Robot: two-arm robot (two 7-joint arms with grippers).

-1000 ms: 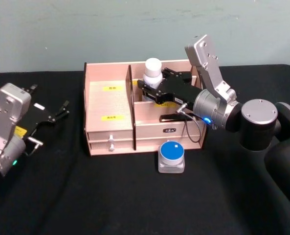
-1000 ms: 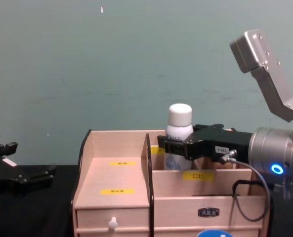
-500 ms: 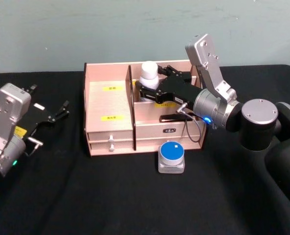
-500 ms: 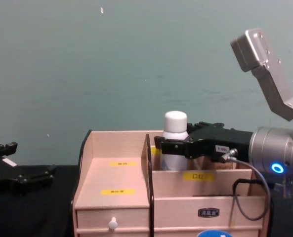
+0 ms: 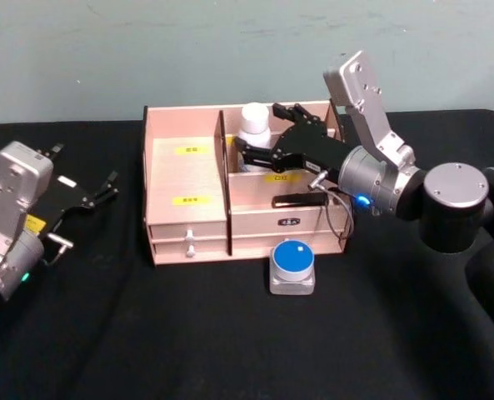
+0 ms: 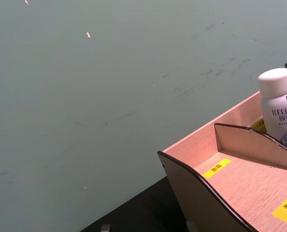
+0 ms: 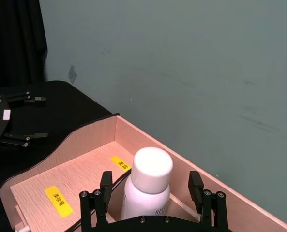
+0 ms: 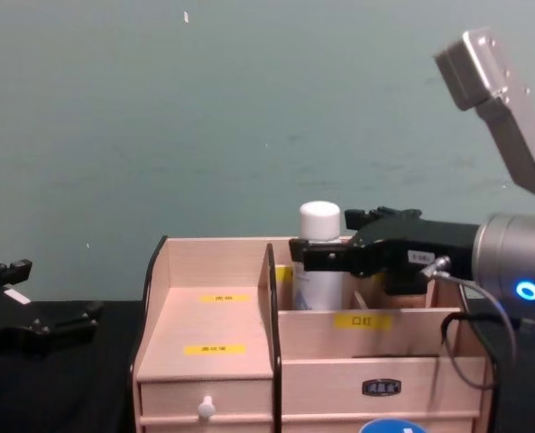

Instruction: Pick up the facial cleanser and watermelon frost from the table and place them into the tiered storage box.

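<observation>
Right wrist view looks down on the white bottle (image 7: 152,166) standing upright in a rear compartment of the wooden box (image 7: 61,164), with the right gripper (image 7: 150,181) straddling it and its fingers (image 7: 106,186) spread wide, a clear gap on either side of the cap. A second ago those fingers were clamped on the bottle and carried it higher over the box; half a second ago it had been lowered into the compartment, still gripped. Now the grip has been let go and, in the head view, the arm has drawn back a little toward the robot's right, so the bottle stands on its own just right of the tall divider. I judge the first half of the task done, provided the fingers clear the cap on the way out without knocking it over. The blue-lidded jar (image 5: 292,260) has not moved: it sits on the black table (image 5: 188,333) just in front of the box's lower drawer, well within the right arm's reach, and is the natural next pick. The left gripper (image 5: 112,185) stays parked over the table to the left of the box, fingers apart and empty.
</observation>
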